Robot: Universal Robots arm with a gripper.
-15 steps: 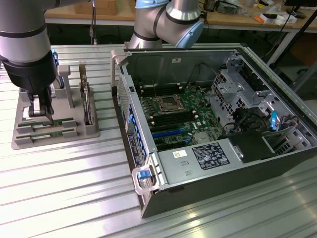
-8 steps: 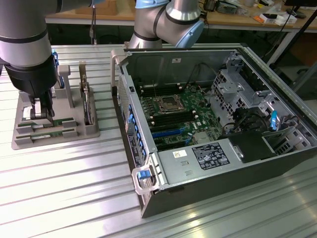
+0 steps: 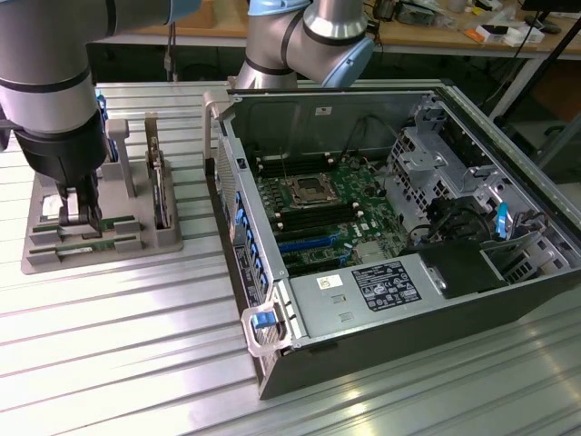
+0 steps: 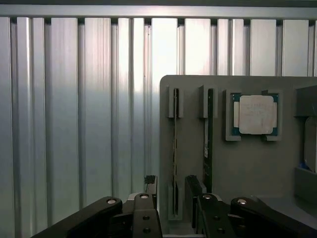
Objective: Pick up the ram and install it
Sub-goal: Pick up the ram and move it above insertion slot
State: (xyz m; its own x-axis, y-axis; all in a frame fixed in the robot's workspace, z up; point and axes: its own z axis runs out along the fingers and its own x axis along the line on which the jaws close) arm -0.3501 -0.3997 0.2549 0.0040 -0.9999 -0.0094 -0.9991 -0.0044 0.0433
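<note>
- the end effector (image 4: 172, 187) is hanging low over a grey holder (image 4: 247, 173), and its 2 fingers (image 4: 151, 184) are standing partly open, gripping nothing.
- the ram (image 4: 175, 144) is standing on its long edge in a slot of the holder and is running straight through the gap between the 2 fingers.
- a sliver of space is showing on each side of the ram, so neither finger seems to be touching it.
- a 2nd stick (image 4: 209, 134) with a pale label is standing in the neighbouring slot, parallel to the ram and just outside 1 finger.
- a square silver processor (image 4: 256, 115) is lying flat in its own recess of the holder, farther from the end effector on the same side as the 2nd stick.
- the holder is resting on the ribbed metal desk (image 4: 74, 124), which is stretching away on the opposite side of the end effector.
- in the exterior view, an open computer case (image 3: 381, 363) is lying on the desk well apart from the end effector, toward the exterior view's right, with its green motherboard (image 3: 318, 213) facing up.
</note>
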